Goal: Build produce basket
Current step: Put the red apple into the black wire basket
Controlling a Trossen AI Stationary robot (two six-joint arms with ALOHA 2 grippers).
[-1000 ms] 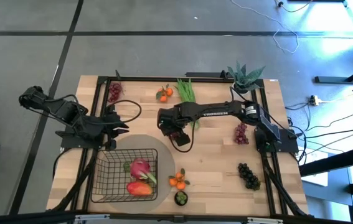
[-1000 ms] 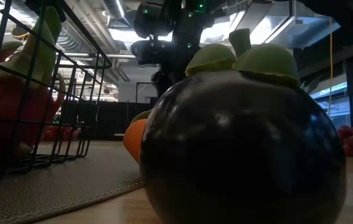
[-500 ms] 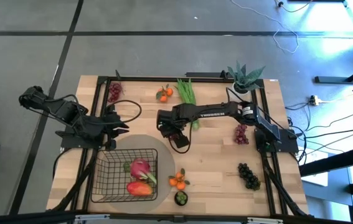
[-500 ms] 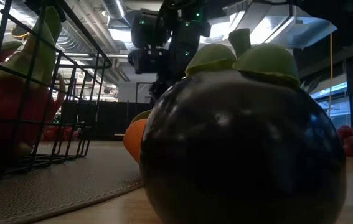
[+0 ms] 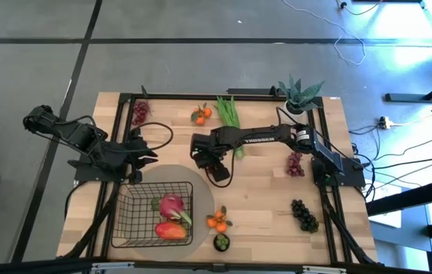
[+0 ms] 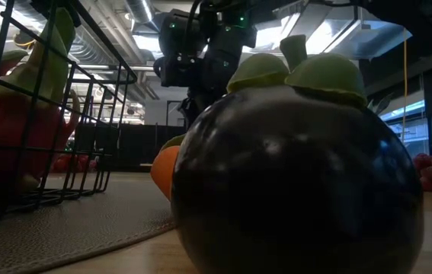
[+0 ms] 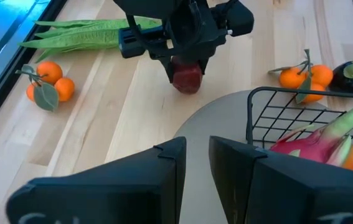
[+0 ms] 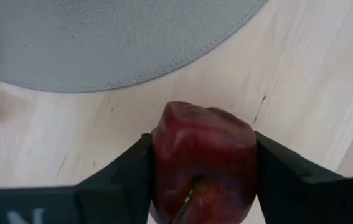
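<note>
My right gripper reaches to the table's middle, just beyond the round grey mat, shut on a dark red fruit. The black wire basket stands on the mat and holds a pink dragon fruit and a red-orange mango. My left gripper hovers at the mat's far left, open by a narrow gap. Tangerines and a dark fruit lie near the basket. A green bunch, more tangerines, red grapes and dark grapes lie on the wood. My right gripper pinches the red fruit between its two fingers, one on each side of its body. The fingers come from above, pointing down. The fruit still rests on the table, just off the mat's edge.
A spiky green plant in a white pot stands at the far right corner. A second red grape bunch lies far left. A black frame runs round the table. In the low view the dark fruit fills the foreground.
My right gripper has just closed on the red fruit. My left arm has kept still.
</note>
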